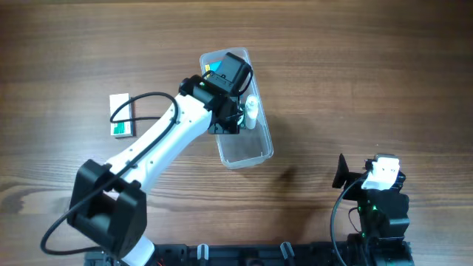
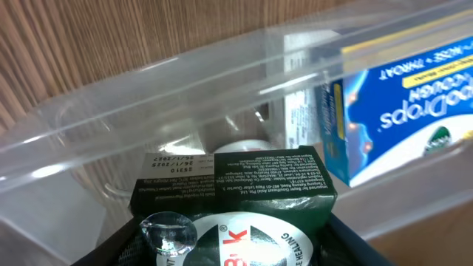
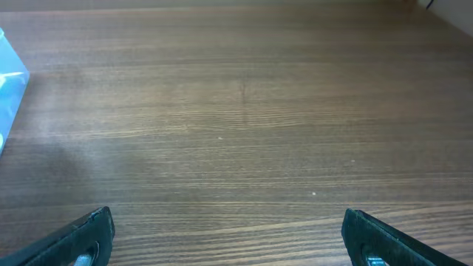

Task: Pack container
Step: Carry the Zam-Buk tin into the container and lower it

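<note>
Placing step: left claw (image 2: 233,247), closed on green box (image 2: 233,185), is just above container (image 1: 247,151) with blue box (image 2: 399,111); next needs lowering in, release, lift clear; right claw (image 3: 229,236) gapes empty

Dark wood-grain table (image 1: 369,74) fills view; soft even light; faint sheen.

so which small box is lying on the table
The white box with a green edge, on the table; the blue box is inside the clear plastic container, the dark green box in the left gripper.
</note>
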Available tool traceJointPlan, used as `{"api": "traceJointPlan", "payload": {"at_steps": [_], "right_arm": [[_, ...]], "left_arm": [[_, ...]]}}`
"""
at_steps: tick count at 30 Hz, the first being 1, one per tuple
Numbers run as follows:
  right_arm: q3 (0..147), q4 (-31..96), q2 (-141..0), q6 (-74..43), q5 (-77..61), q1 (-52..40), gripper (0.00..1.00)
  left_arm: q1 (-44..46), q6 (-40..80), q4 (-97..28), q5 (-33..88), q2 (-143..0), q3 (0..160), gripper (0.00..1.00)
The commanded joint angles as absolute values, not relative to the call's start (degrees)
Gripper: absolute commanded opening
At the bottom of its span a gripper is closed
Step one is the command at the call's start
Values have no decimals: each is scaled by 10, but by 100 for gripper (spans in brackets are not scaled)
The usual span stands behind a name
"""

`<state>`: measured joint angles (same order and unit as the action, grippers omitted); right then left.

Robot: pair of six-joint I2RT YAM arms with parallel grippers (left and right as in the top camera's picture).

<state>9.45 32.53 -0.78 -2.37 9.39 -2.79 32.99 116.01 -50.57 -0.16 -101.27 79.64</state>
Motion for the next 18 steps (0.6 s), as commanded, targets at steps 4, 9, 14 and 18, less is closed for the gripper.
{"api": "traceJointPlan", "payload": {"at_steps": [4,9,14,18], "right_arm": [[92,324,-4,-31,89,-25,100],[92,324,-4,-31,89,-25,100],[92,324,-4,-31,89,-25,100],[92,324,-4,-31,89,-25,100]], "left_arm": [[330,1250,-497,-9,-1051,808,54],[317,1250,-464,-7,-1086,808,54],[305,1250,-429,0,-1113,808,55],[303,1250,-426,6,-1117,808,69]]}}
